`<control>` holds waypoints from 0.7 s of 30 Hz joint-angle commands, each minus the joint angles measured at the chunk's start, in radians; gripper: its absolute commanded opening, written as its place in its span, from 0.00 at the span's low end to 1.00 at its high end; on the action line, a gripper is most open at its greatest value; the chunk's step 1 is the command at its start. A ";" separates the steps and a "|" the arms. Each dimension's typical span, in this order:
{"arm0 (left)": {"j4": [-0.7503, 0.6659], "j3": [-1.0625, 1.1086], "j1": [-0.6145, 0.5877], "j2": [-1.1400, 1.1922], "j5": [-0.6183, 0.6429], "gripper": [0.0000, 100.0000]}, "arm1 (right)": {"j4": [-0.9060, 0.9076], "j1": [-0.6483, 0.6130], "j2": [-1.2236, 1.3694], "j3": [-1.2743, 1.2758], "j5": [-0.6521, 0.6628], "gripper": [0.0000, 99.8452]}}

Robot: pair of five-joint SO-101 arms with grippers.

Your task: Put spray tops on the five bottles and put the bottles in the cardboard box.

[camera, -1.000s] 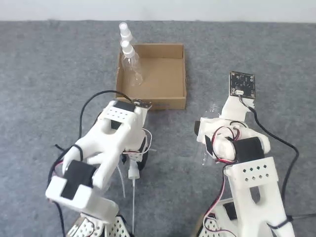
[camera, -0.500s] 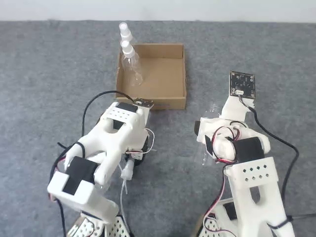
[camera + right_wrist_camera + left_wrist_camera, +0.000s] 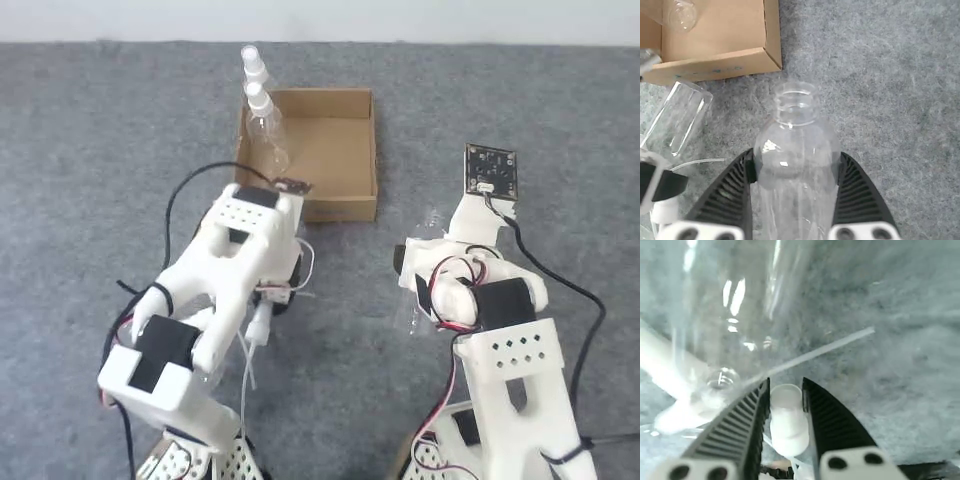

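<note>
Spray top [image 3: 787, 427], lower left of centre, sits pinched in the left gripper [image 3: 786, 390] fingers, seemingly to cap the open bottle [image 3: 796, 140] clamped by the right gripper [image 3: 795, 162] fingers, while two capped bottles [image 3: 268, 135] stand in the cardboard box [image 3: 330, 210], upper left.

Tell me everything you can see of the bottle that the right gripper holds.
The bottle is clear plastic, seemingly empty, with rounded shoulders and an open threaded neck; nothing is fitted on it. The right gripper is shut on its body, its black ribbed fingers pressing both sides. Its neck points past the right side of the cardboard box without touching it.
</note>
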 commanded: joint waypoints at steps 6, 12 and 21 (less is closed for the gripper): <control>0.190 -0.314 0.000 -0.008 0.006 0.01 | -0.025 0.012 -0.035 -0.015 -0.015 0.02; 0.259 -0.492 -0.002 -0.020 0.006 0.01 | -0.024 0.012 -0.036 -0.015 -0.015 0.02; 0.256 -0.513 0.031 -0.299 0.006 0.01 | -0.018 0.010 -0.036 -0.015 -0.014 0.02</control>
